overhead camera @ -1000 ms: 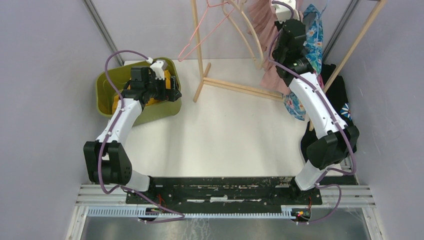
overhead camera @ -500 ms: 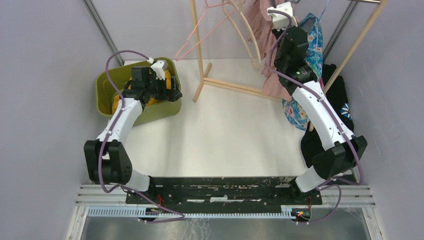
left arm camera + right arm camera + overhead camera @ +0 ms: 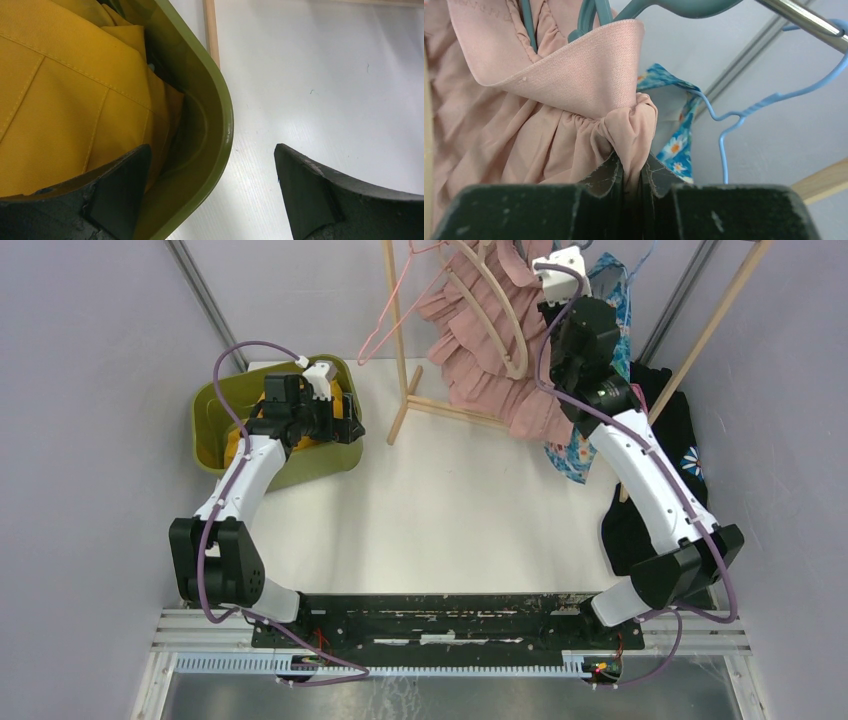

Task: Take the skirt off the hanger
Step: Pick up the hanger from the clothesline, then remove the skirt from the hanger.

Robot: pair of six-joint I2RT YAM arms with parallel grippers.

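Observation:
A pink ruffled skirt (image 3: 480, 335) hangs at the back on the clothes rack, spread out to the left. In the right wrist view its waistband (image 3: 574, 80) is folded over a teal hanger (image 3: 589, 15). My right gripper (image 3: 631, 172) is shut on a bunched fold of the skirt's waist; in the top view it (image 3: 565, 280) sits high at the rack. My left gripper (image 3: 212, 165) is open and empty, its jaws astride the rim of the green bin (image 3: 220, 115); it also shows in the top view (image 3: 345, 425).
The green bin (image 3: 215, 430) holds yellow cloth (image 3: 60, 100). The wooden rack (image 3: 400, 330) carries a wooden hanger (image 3: 505, 320), a pink wire hanger (image 3: 400, 310), a blue floral garment (image 3: 575, 455) and a black garment (image 3: 680, 430). A light-blue hanger (image 3: 744, 110) hangs on the metal rail (image 3: 809, 22).
My right gripper has moved a little left and toward the front with the skirt in it. The skirt has swung out and spread to the left. The left arm has not moved.

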